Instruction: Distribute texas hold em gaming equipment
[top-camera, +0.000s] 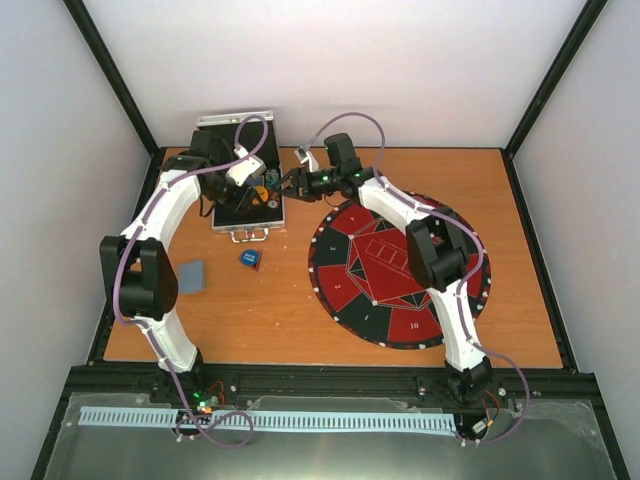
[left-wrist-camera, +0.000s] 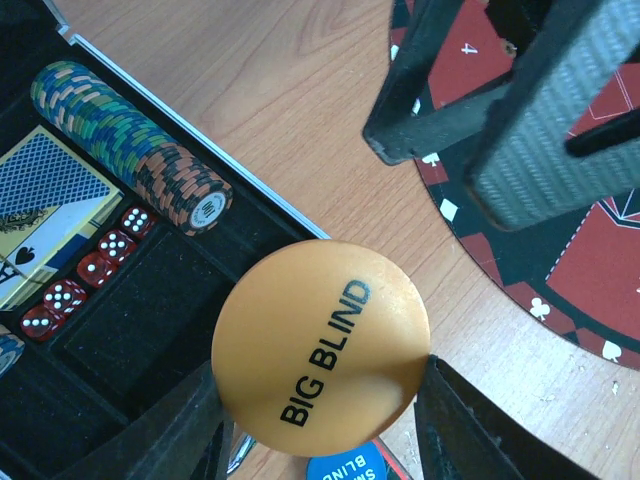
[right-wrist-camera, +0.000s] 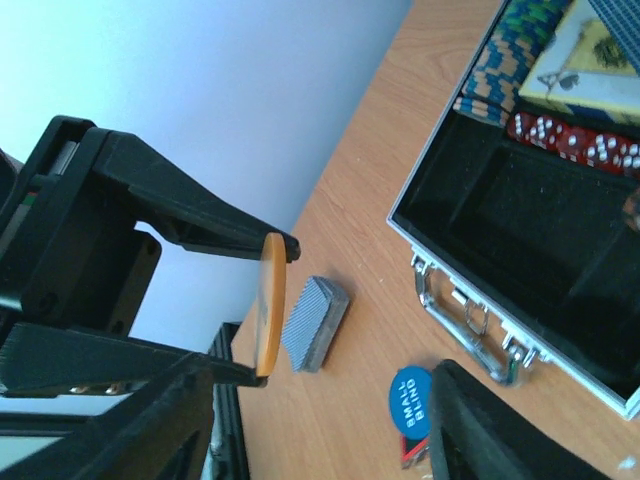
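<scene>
While the left arm (top-camera: 160, 210) arched over the far case (right-wrist-camera: 520, 210), the left pincer (left-wrist-camera: 325, 420) clamped the orange disc (left-wrist-camera: 320, 345) by its rim, above the worktop (top-camera: 280, 310). Stretched far-left across the mat (top-camera: 370, 300), the right arm (top-camera: 400, 205) aimed the right pincer (right-wrist-camera: 320, 425) at that disc, jaws partly apart, holding nothing.

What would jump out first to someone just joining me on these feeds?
The orange BIG BLIND disc, pinched in the left tool just over the edge of the open case, fills the left wrist view. Close beside it the right tool stands open, on the side of the round red-and-black mat. Inside the case, a row of chips and red dice catch the eye.
</scene>
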